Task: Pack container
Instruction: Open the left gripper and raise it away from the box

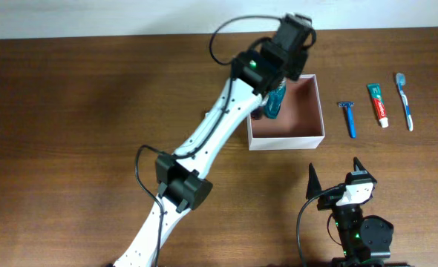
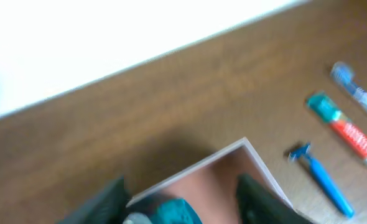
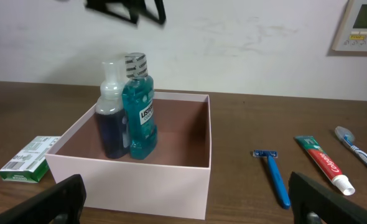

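Teal Listerine bottle [image 3: 139,109] upright in container [image 3: 140,180]; left jaws parted above, right jaws wide, both empty

Two labels legible
The teal mouthwash bottle [image 3: 139,124] has a vertical white label that looks like "Listerine"; most other print is too small.

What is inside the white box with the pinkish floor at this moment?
Inside the container two bottles stand upright, side by side: a teal mouthwash bottle and a dark blue bottle with a pale cap. The floor directly behind them is covered.
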Controlling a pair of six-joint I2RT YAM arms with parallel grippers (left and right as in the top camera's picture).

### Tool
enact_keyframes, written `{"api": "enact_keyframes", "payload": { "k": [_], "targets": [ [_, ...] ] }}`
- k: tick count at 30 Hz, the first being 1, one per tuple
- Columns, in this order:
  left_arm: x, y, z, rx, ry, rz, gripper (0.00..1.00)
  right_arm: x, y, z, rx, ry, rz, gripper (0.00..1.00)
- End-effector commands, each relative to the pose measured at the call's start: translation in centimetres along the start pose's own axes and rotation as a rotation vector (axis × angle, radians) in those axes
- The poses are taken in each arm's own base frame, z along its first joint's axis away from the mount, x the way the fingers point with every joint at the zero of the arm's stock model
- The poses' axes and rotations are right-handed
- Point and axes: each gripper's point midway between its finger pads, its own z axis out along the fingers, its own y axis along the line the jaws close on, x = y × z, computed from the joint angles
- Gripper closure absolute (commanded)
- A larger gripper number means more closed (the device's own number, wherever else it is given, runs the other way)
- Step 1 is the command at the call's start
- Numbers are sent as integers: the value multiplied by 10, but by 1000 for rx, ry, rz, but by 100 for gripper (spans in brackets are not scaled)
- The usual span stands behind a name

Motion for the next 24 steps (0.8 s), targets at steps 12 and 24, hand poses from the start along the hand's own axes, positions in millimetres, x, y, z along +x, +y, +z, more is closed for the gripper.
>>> {"api": "enact_keyframes", "payload": {
  "k": [12, 24],
  "targets": [
    [-138, 109, -179, -104, -411, -137, 15, 2, 4, 0, -18, 2, 0, 1],
    [-161, 243, -262, -406, -575, -264, 5, 2, 4, 0, -18, 2, 0, 1]
  ]
}}
